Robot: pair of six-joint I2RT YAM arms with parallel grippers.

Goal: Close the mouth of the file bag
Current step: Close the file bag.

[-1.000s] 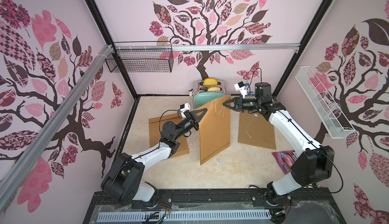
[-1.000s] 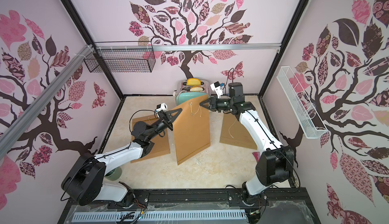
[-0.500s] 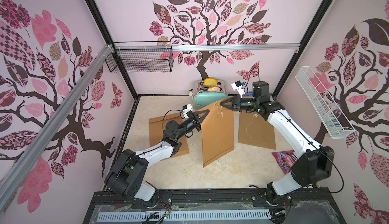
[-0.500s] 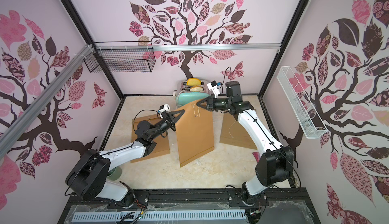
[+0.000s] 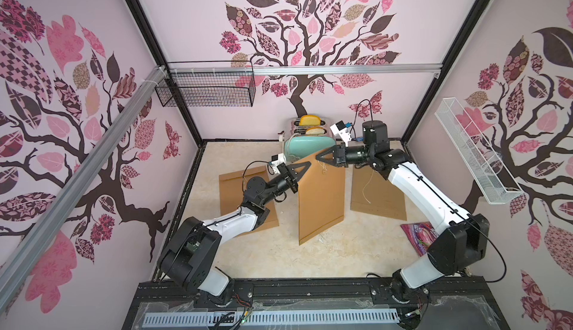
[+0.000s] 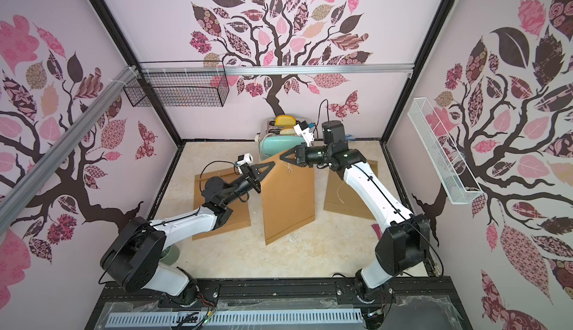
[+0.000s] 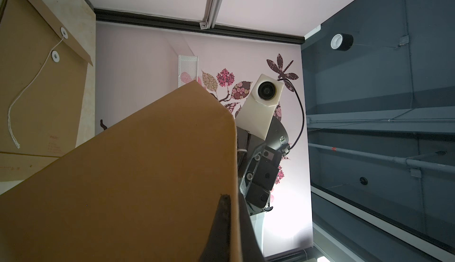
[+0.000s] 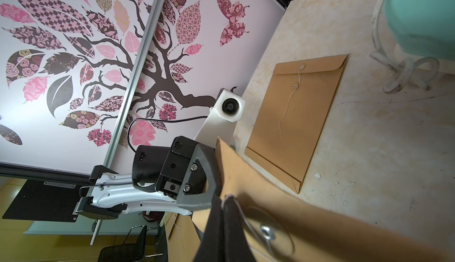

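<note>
Left pincer point(image 5: 305, 166) is clamped on the upper edge of the file bag point(image 5: 321, 201) and right pincer holds its string; uneven pulling could tear the paper or slip 1 corner free.

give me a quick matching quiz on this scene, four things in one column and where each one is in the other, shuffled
Things
1. middle file bag
2. toaster
3. magazine
4. white wire basket

Places
A. mounted on the side wall on the right arm's side
B. held up off the table by its top edge, in the left hand
C. against the back wall
D. flat on the table beside the right arm's base

Pairs: 1-B, 2-C, 3-D, 4-A
</note>
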